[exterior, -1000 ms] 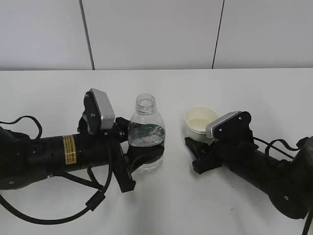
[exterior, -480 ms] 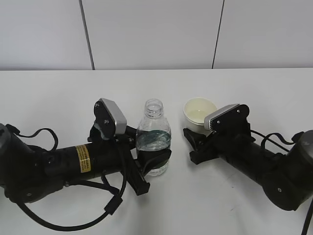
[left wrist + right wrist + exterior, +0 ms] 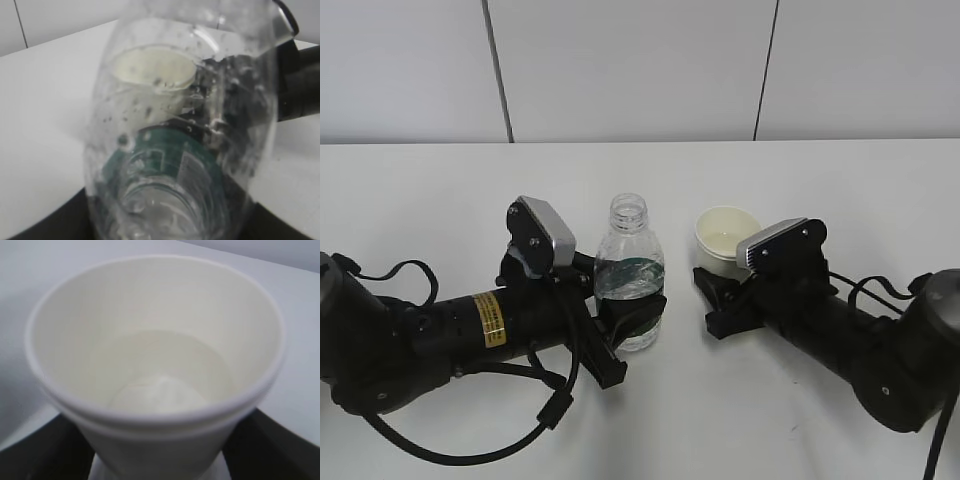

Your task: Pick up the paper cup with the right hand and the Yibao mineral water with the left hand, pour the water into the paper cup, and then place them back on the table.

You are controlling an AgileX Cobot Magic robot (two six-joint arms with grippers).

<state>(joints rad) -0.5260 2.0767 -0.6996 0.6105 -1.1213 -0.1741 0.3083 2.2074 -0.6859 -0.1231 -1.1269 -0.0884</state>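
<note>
Sitting on the wide white table [image 3: 820,170], the small clear plastic water bottle with the dark green label [image 3: 629,272] and the small cream-white paper cup [image 3: 724,238] both stand upright near the middle. The bottle is on the left and the cup is on the right, with a gap between them.

The black left gripper [image 3: 638,322], on the arm with the yellow sticker, has its fingers clenched around the low part of the bottle. The black right gripper [image 3: 716,302] has its fingers around the low part of the cup, and they look like they are grasping it. I cannot tell from the pictures if the bottle or the cup is resting on the table or held just above it.

The cup has a little water in the bottom, as the right wrist view shows [image 3: 155,365]. The bottle has no cap and only a little water shows low inside it [image 3: 180,150]. So I think the pouring is done. What is left is to set both down firmly and let go.

No table edge is close to the bottle or the cup. The far part of the table is bare, and so are the far left and far right. The two arms lie low on the near side, so each has room to slide back toward its own side.
</note>
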